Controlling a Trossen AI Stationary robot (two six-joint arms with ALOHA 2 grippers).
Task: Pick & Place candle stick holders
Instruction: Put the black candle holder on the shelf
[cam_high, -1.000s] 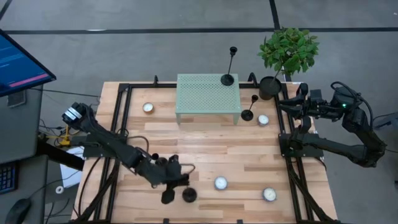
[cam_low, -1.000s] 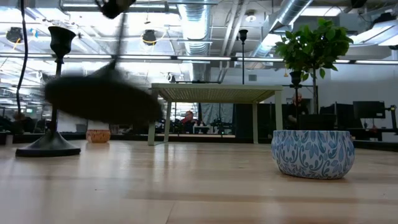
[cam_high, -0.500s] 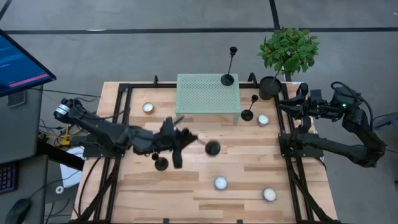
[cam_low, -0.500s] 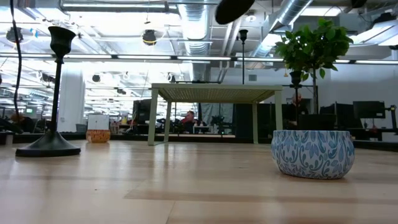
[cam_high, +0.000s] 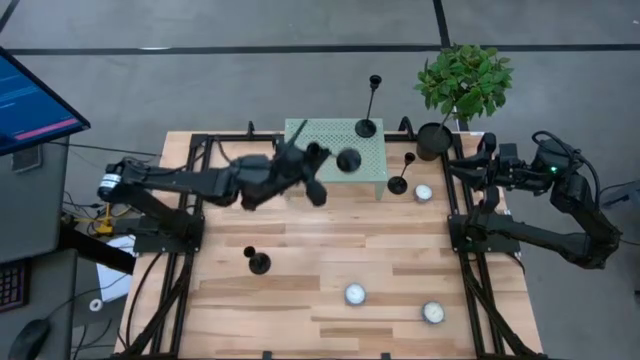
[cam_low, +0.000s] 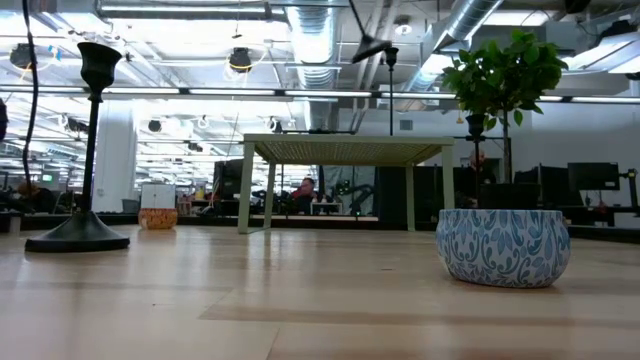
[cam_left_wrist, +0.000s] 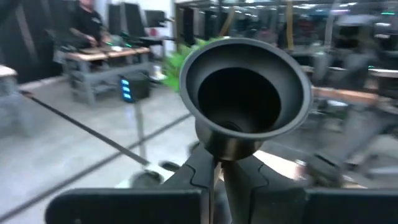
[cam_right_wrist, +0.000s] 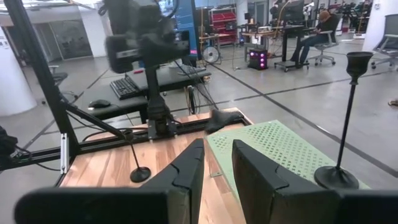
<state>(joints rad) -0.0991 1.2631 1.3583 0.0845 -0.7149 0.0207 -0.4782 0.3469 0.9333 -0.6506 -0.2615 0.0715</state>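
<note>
My left gripper (cam_high: 303, 162) is shut on the stem of a black candle stick holder (cam_high: 347, 160), carried tilted on its side above the green perforated stand (cam_high: 330, 172). Its cup top (cam_left_wrist: 245, 93) fills the left wrist view, just past the left gripper (cam_left_wrist: 214, 177). A tall holder (cam_high: 366, 127) stands on the stand's back right corner. A short one (cam_high: 398, 184) stands just right of the stand, and another (cam_high: 259, 263) on the wood front left. My right gripper (cam_right_wrist: 217, 168) waits at the table's right edge, fingers slightly apart and holding nothing.
A potted plant (cam_high: 436, 139) stands at the back right. Several small tea-light cups lie about: back left (cam_high: 238, 173), right of the stand (cam_high: 423, 192), and two near the front (cam_high: 355, 294). A monitor (cam_high: 30, 100) sits off the left side.
My left arm has lifted the holder from the table's front and swung it back and right, from the middle of the wood to over the green stand. The right arm has not moved.
</note>
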